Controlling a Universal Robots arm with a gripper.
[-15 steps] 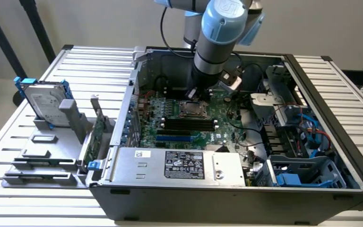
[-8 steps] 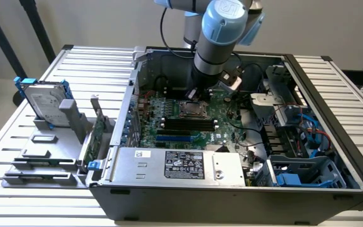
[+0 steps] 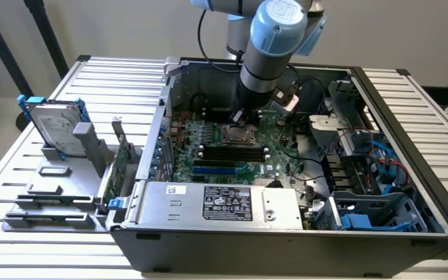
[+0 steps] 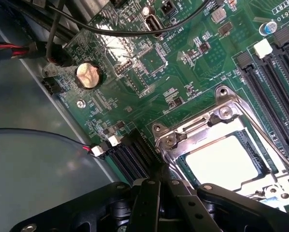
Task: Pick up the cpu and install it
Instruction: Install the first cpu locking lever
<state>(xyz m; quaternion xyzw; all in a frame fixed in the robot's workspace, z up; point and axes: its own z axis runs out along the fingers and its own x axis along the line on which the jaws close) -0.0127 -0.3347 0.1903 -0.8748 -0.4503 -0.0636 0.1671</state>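
Looking from the wrist view, the tool (image 4: 156, 193) has its black fingers drawn fully together, with nothing seen between them, and it hangs just above the edge of the socket (image 4: 226, 145) on the green motherboard (image 4: 149, 67). The cpu (image 4: 222, 162), a pale flat square, lies inside the socket frame, so it seems already seated there. My judgement is that the risk now is the closed fingers touching the metal frame or the chip if the arm goes lower or sideways; this could shift the chip or bend the contacts under it. The black cable (image 4: 135, 31) crossing the board could also catch on the arm. In the exterior view the arm (image 3: 267, 52) reaches down into the open computer case (image 3: 286, 233), beside the grey box with a label (image 3: 224, 204). Further to the exterior view's left, a hard drive with blue brackets (image 3: 53, 125) stands in a grey holder (image 3: 60, 192) on the ribbed metal counter (image 3: 115, 70). Behind is a plain light wall (image 3: 403, 29).
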